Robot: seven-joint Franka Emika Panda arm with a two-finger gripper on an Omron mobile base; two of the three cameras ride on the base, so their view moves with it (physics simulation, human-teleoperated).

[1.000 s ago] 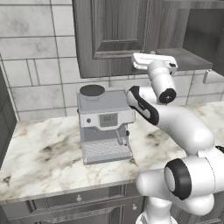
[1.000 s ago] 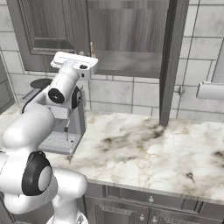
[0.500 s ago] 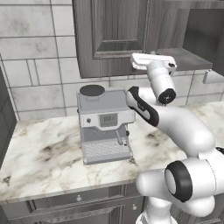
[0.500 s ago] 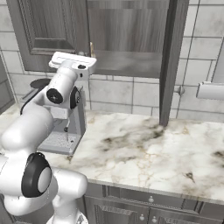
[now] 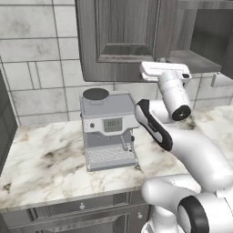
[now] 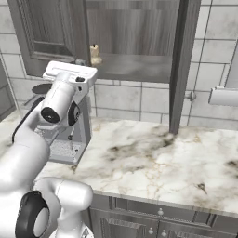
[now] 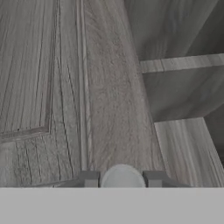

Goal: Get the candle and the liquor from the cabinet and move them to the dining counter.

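The dark grey cabinet (image 5: 123, 36) hangs above the worktop. Its left door (image 7: 65, 87) is slightly open and its right door (image 6: 183, 65) stands swung out, edge-on. My gripper (image 7: 122, 179) is shut on the left door's round metal knob (image 7: 122, 176), one fingertip on each side of it. My white hand (image 5: 164, 72) sits at that door's lower right corner. The small beige candle (image 6: 95, 53) stands on the grey shelf (image 6: 135, 69) inside the open half, just right of my hand. The liquor is hidden, and the dining counter is out of view.
A grey coffee machine (image 5: 109, 129) stands on the marble worktop (image 6: 162, 158), directly below my arm. A pale bar fixture (image 6: 223, 95) juts from the tiled wall at the right. Grey drawers (image 6: 158, 223) run under the worktop.
My jaws have closed onto the door knob over the last second. The arm has moved back and down and the left door has started to swing open.
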